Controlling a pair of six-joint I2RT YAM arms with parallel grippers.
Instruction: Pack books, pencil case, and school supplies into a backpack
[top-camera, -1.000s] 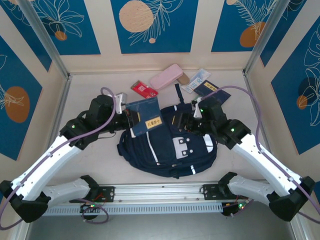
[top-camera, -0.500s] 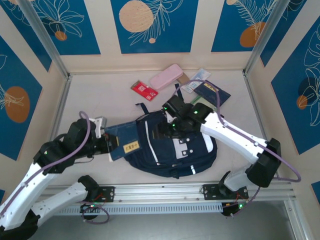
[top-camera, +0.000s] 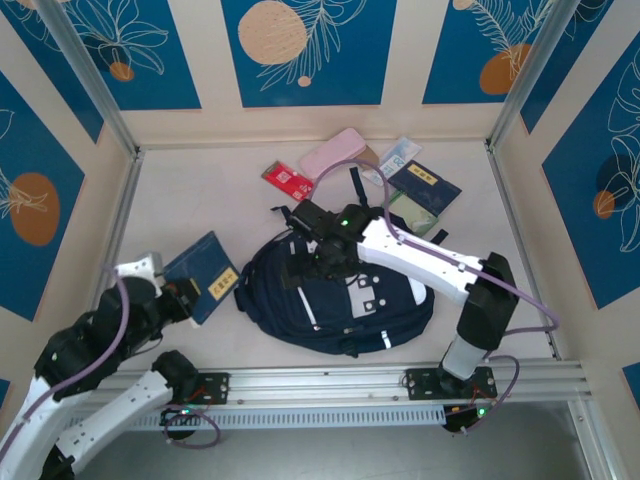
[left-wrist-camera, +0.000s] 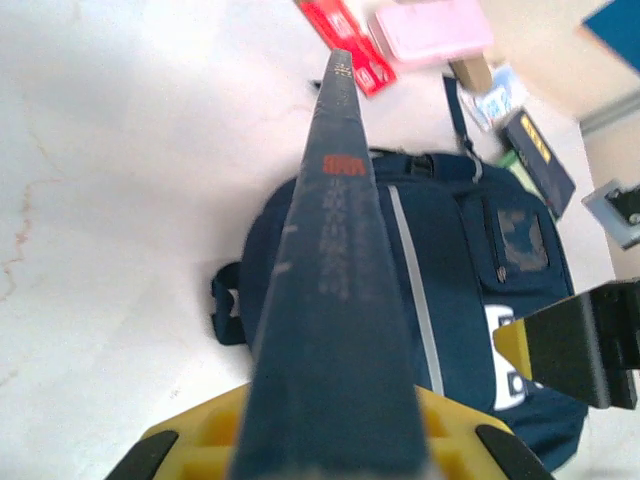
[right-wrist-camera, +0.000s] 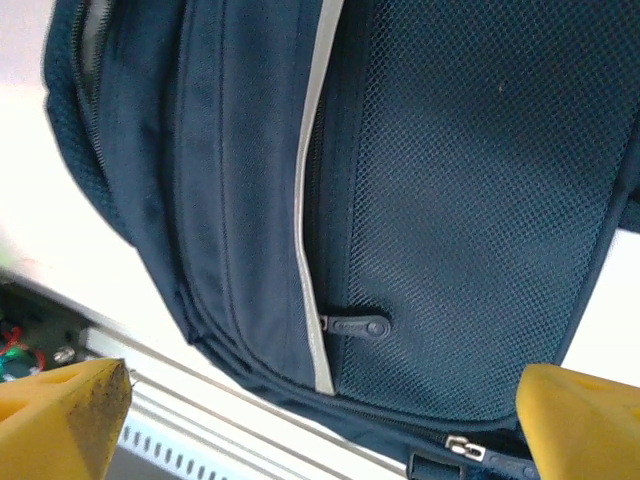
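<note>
The dark navy backpack (top-camera: 350, 305) with white stripes lies flat in the middle of the table. My right gripper (top-camera: 305, 258) hovers open over its upper left part; between the jaws (right-wrist-camera: 320, 420) lie a mesh pocket and a zipper pull (right-wrist-camera: 355, 325). My left gripper (top-camera: 183, 297) is shut on a navy book (top-camera: 205, 275) with a yellow label, left of the backpack (left-wrist-camera: 470, 290). That book (left-wrist-camera: 335, 250) runs edge-on between the left gripper's (left-wrist-camera: 330, 450) pads. At the back lie the pink pencil case (top-camera: 332, 152), a red book (top-camera: 288, 180), the white-and-blue supplies packet (top-camera: 400, 155) and another navy book (top-camera: 425, 185).
A green flat item (top-camera: 413, 212) lies beside the far navy book. A metal rail (top-camera: 320, 385) runs along the near edge. Walls with blue panels close the table on three sides. Bare tabletop lies left of the backpack (top-camera: 190, 200).
My left arm has drawn back to the near left, carrying the navy book off the backpack. My right gripper has moved left across the backpack and opened wide.
</note>
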